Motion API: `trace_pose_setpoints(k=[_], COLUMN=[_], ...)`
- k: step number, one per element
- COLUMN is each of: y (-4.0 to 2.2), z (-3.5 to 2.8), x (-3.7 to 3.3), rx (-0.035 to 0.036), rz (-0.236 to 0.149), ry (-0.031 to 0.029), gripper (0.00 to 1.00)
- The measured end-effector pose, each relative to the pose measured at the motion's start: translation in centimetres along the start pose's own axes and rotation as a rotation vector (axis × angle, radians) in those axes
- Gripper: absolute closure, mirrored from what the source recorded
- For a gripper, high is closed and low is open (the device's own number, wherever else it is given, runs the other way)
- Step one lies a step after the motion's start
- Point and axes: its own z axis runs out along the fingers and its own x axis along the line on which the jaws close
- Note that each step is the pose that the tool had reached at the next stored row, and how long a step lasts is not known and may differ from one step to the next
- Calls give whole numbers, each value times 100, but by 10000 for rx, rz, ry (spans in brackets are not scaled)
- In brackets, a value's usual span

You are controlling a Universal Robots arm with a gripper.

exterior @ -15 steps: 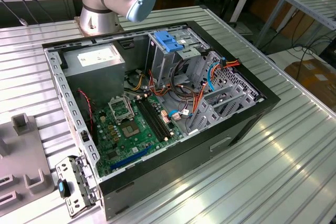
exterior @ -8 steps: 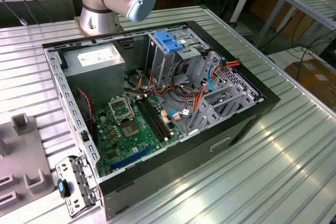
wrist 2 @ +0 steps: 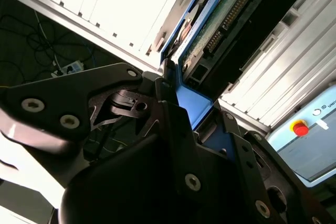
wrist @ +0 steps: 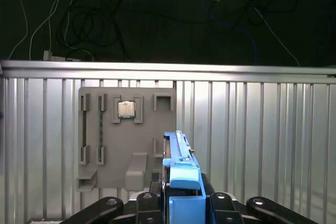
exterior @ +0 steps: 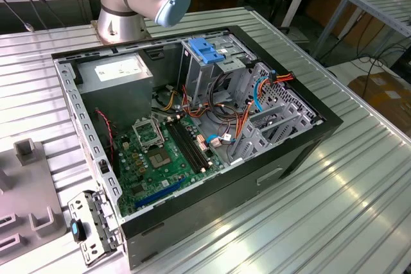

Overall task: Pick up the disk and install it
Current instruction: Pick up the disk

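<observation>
**Disk clamped in the gripper, just beside the plate**

I have the disk (wrist: pixel 181 156) in the gripper (wrist: pixel 184 203). In the first wrist view it stands on edge between the two black fingers (wrist: pixel 149 203), with its blue rail (wrist: pixel 185 177) facing the camera. The jaws are closed down to the disk's thickness and press on its two broad faces.

The second wrist view shows the same grip from the side. There the gripper (wrist 2: pixel 191 103) pinches one end of the disk (wrist 2: pixel 231 19), and the green circuit board (wrist 2: pixel 218 24) on its underside is exposed.

In the first wrist view the disk shows against the ribbed table (wrist: pixel 262 140), just beside the grey plate (wrist: pixel 105 150). A square chip (wrist: pixel 125 109) sits in one of the plate's pockets.

In the exterior view the open case (exterior: pixel 308 136) lies on the table near the plate (exterior: pixel 32 190), to the exterior view's right of it. The cage (exterior: pixel 207 62) with the blue handle stands inside the case. The arm base (exterior: pixel 122 17) is farther back from the plate, behind the case.
</observation>
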Motion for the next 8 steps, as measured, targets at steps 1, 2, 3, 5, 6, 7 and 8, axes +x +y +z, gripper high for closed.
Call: trace_pose_setpoints(k=[1, 2, 3, 5, 6, 7, 8], y=[-9, -25, -39, -62, -70, -78, -96], z=[0, 0, -1, 0, 0, 0, 0], x=[0, 0, 0, 1, 1, 1, 1], rx=[0, -1, -2, -2, -3, -3, -4], rz=[0, 0, 0, 0, 0, 0, 0], ry=[0, 0, 1, 0, 0, 0, 0], gripper=[63, 63, 63, 63, 63, 63, 63])
